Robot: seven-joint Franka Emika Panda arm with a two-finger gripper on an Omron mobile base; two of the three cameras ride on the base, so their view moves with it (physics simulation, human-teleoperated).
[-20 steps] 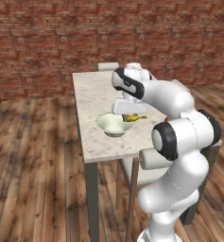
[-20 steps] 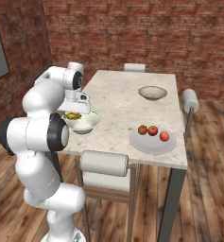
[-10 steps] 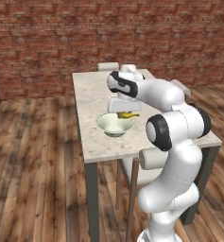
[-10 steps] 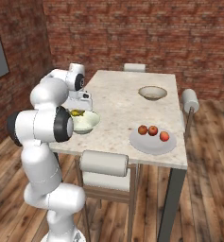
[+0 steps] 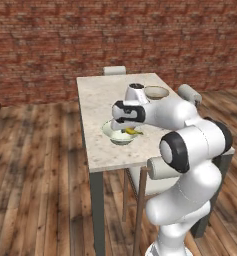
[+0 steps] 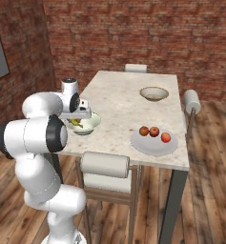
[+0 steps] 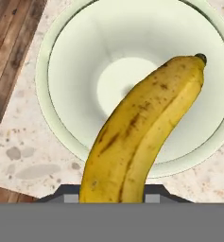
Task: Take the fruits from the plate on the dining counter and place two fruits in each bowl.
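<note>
We see the claw (image 5: 126, 131) clenched on the banana (image 7: 142, 132), directly above the pale green bowl (image 7: 85, 61) at the bench (image 6: 119, 102) edge; the banana's long axis spans the bowl's hollow.

no readable text or labels anywhere

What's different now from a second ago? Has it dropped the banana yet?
Not yet. The arm has swung and lowered, bringing the tool closer over the pale green bowl, still shut on the banana. The three apples remain on the plate, and the tan bowl stays empty on the counter.
</note>
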